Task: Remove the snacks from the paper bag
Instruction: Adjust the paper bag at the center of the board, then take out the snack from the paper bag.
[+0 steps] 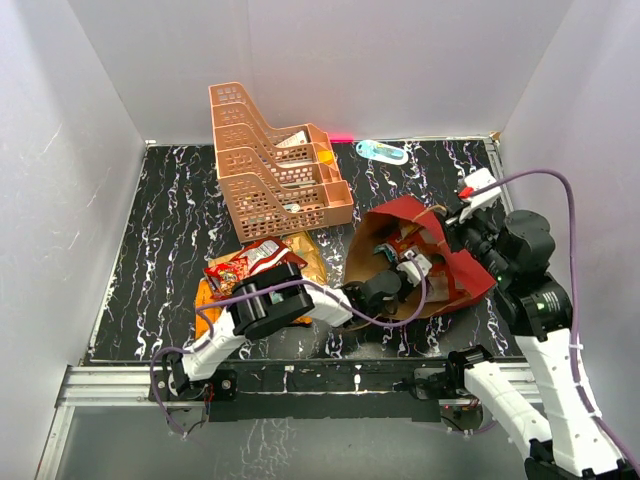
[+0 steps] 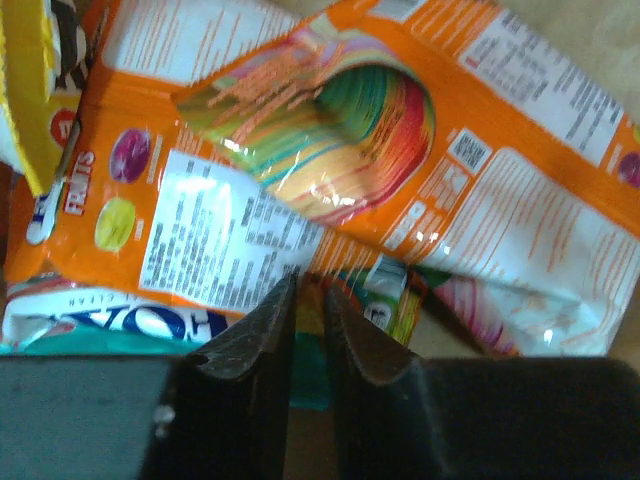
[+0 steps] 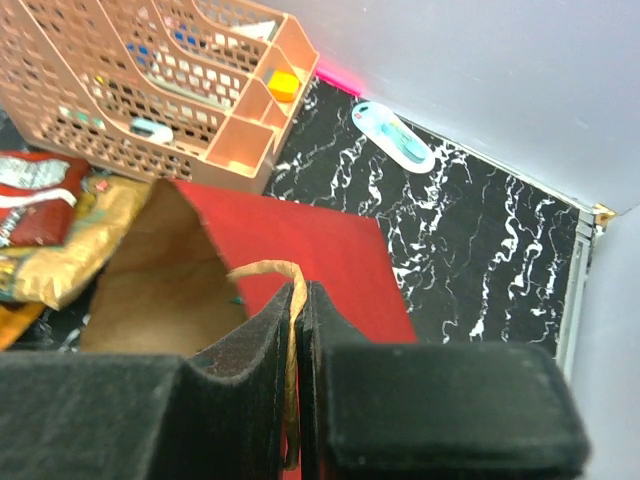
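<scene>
Three snacks already lie out on the tabletop (image 1: 160, 230) by my count: a red packet (image 1: 245, 262), a tan-gold chip bag (image 1: 305, 255) and a big orange chip bag (image 1: 205, 300), heaped just left of the paper bag (image 1: 398, 210). The bag lies on its side with its mouth toward my left arm. My right gripper (image 3: 300, 295) is closed tight on the twine handle (image 3: 262, 268), propping the mouth open. My left gripper (image 2: 308, 325) is inside the bag, jaws almost together, just under an orange fruit-candy packet (image 2: 400, 170). A sliver of something colourful sits in the gap, but I cannot tell whether it is gripped. A teal-and-white packet (image 2: 110, 325) lies beside it. To do this well I would confirm a pinch on a sealed edge, then draw back low and straight along the bag, with the right side holding firm so the bag does not drag. The brown wall crowds my wrist. The heap and the peach rack (image 1: 280, 170) narrow the room on the left, so I would drop short of them.
</scene>
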Robot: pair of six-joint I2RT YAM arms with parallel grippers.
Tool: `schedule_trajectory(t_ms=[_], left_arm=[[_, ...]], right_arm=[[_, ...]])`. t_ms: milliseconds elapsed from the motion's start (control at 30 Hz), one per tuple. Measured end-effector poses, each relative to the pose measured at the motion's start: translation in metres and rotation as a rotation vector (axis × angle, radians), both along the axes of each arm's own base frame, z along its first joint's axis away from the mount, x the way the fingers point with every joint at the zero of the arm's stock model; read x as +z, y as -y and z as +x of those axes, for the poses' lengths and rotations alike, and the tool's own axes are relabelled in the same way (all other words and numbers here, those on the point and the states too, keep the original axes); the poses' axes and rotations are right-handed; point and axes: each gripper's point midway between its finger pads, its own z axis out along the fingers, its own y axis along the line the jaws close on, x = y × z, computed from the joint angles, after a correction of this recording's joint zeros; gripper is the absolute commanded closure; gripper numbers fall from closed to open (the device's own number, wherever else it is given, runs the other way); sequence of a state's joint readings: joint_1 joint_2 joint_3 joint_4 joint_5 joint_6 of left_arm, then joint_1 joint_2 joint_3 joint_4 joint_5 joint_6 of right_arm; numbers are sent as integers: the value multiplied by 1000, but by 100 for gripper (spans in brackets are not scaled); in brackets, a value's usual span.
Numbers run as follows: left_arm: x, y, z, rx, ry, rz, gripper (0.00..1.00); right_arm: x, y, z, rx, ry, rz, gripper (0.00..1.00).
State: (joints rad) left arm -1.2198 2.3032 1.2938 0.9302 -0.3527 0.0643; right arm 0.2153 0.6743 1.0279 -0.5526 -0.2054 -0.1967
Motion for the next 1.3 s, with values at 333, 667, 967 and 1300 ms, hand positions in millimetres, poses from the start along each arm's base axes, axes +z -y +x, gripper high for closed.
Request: schedule_trajectory(t_ms=[333,667,967,1300], left_arm=[[28,-73,-61,-107,-174,57,32],[99,-111,-89,-145,-214,-91,30],[57,-86,-57,-43,-169,-28,32],[49,-48,-32,113,-359,-197,42]], right_arm=[[-4,-6,-8,69,17,-53,92],[0,-20,-23,126,-6,65,92],[1,-22,-26,126,-16,94,92],[2,-22,-27,123,-23,108,92]])
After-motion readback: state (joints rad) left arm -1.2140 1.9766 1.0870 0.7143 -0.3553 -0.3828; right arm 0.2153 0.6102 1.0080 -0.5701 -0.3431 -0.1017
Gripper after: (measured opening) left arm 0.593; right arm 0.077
